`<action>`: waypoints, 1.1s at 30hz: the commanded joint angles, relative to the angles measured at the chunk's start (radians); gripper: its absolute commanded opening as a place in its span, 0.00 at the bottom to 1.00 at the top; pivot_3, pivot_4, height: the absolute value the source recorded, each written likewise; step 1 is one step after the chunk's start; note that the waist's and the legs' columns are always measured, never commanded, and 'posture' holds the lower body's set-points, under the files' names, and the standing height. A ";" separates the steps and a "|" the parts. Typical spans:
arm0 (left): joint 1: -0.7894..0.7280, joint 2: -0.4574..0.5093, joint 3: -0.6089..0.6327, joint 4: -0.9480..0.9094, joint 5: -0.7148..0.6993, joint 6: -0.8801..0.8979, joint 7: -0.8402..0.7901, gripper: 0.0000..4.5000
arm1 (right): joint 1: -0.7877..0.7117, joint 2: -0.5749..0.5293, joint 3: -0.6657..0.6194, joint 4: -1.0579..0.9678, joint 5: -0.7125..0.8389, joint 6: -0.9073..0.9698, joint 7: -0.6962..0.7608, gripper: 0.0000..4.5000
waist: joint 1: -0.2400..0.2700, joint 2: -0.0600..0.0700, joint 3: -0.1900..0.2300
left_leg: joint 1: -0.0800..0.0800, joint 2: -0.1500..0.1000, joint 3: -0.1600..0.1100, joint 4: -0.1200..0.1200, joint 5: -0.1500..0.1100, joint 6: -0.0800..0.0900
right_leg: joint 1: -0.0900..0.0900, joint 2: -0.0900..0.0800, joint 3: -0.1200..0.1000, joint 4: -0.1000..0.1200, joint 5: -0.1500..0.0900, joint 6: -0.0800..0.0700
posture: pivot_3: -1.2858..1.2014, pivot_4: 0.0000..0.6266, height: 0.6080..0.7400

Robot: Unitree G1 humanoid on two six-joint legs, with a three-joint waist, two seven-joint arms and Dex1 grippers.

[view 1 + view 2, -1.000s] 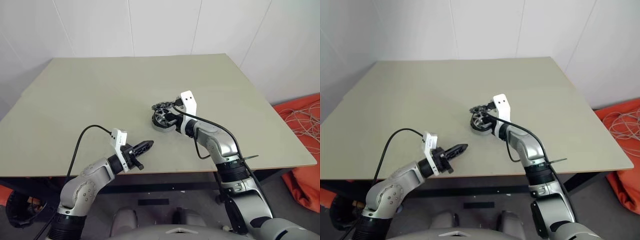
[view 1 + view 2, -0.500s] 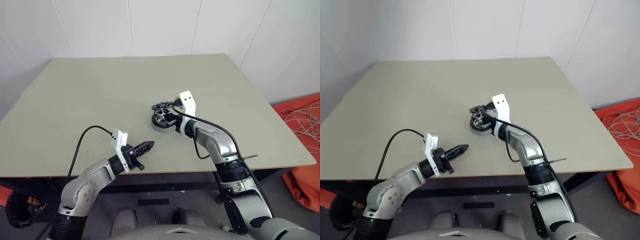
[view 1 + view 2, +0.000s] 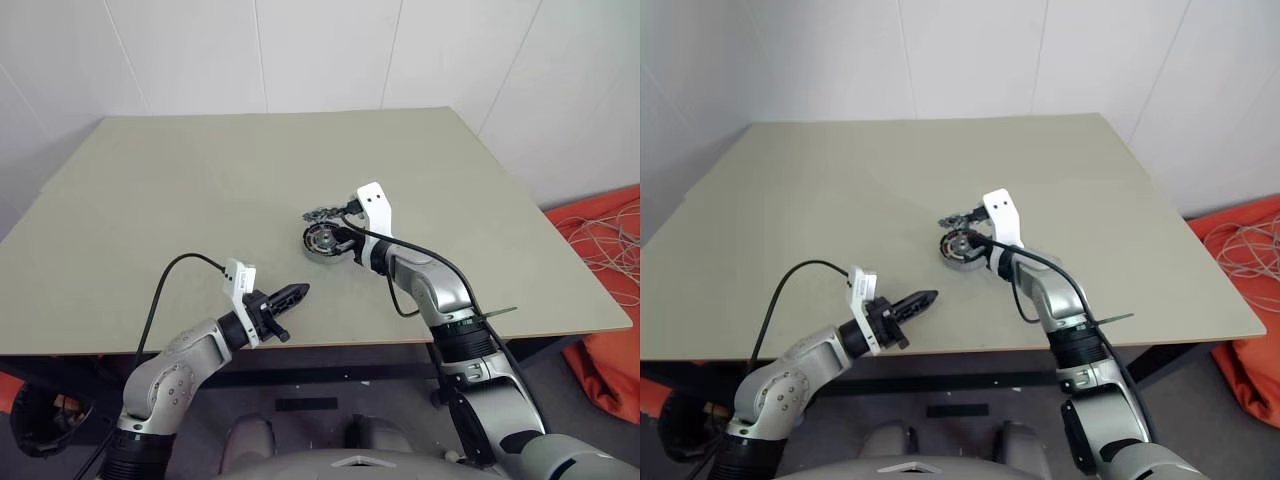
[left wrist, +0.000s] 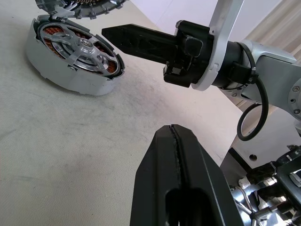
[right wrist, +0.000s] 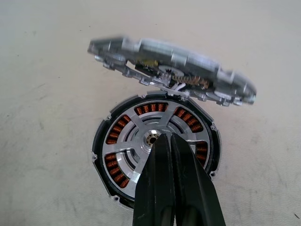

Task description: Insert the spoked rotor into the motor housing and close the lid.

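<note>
risk: lid (image 5: 174, 70) unseated beside motor housing (image 5: 157, 150) mid-bench | right pincer (image 5: 168, 141), pressed together over spoked rotor (image 5: 141, 136), may skid and jolt it | left pincer (image 4: 176, 136) pressed together, idle

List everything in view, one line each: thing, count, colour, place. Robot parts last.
table: one, grey-green, under everything.
housing: one, silver with copper windings, on the table right of centre.
rotor: one, silver spokes, black rim, seated inside the housing.
lid: one, silver-grey, tilted up at the housing's far edge, not closed.
cables: white tangle on orange cloth, on the floor at right.
left gripper: black fingers shut, over the table's near edge.
right gripper: black fingers shut, tips over the rotor's hub.
</note>
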 commanded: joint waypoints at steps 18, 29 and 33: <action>0.003 -0.002 0.013 -0.048 -0.020 0.000 0.002 0.00 | -0.037 0.021 0.066 -0.017 0.027 -0.063 0.099 0.00 | -0.001 0.001 0.001 | 0.002 0.001 0.000 0.000 0.001 -0.001 | 0.001 0.000 0.000 0.001 -0.003 0.005 | 0.52 0.00 1.00; 0.009 -0.005 0.015 -0.053 -0.020 -0.003 0.012 0.00 | -0.136 0.060 0.044 0.203 -0.028 -0.195 0.082 0.00 | -0.001 0.001 0.001 | 0.000 0.000 0.000 0.001 0.000 0.000 | 0.000 0.000 0.000 0.001 0.001 -0.002 | 0.52 0.00 1.00; 0.011 -0.005 0.015 -0.055 -0.020 -0.003 0.013 0.00 | -0.145 0.053 0.042 0.234 -0.043 -0.213 0.080 0.00 | -0.001 0.001 0.001 | 0.000 0.000 0.000 0.001 0.000 0.000 | 0.000 0.000 0.000 0.001 0.001 -0.002 | 0.52 0.00 1.00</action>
